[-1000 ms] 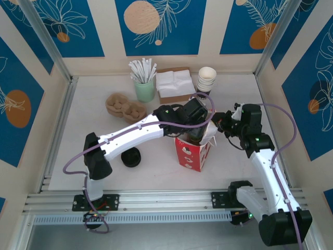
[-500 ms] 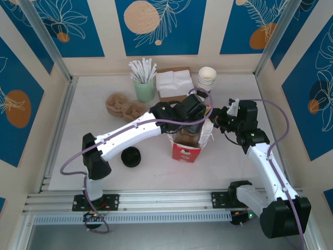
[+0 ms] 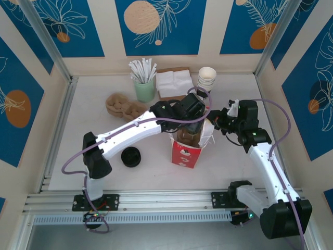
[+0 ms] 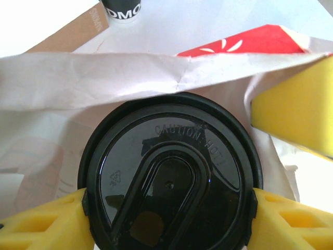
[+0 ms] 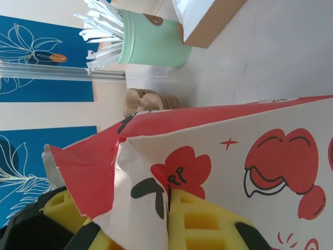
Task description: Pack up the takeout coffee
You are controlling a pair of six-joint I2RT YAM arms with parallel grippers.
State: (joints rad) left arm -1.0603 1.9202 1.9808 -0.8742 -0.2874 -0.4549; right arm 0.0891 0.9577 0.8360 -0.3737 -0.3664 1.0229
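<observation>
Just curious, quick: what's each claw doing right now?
Left gripper: closed on the takeout coffee, at its lid.
Right gripper: closed on the paper bag, at its rim.

Colours at the fingers
Glossy black lid on takeout coffee [image 4: 169, 200] between yellow fingers [image 4: 41, 225]; white bag [image 5: 250, 148], red cartoon print.

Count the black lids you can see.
2. One tops the coffee in the left gripper, at the bag; a loose lid lies on the table left of the bag, possibly a stack hiding more.
</observation>
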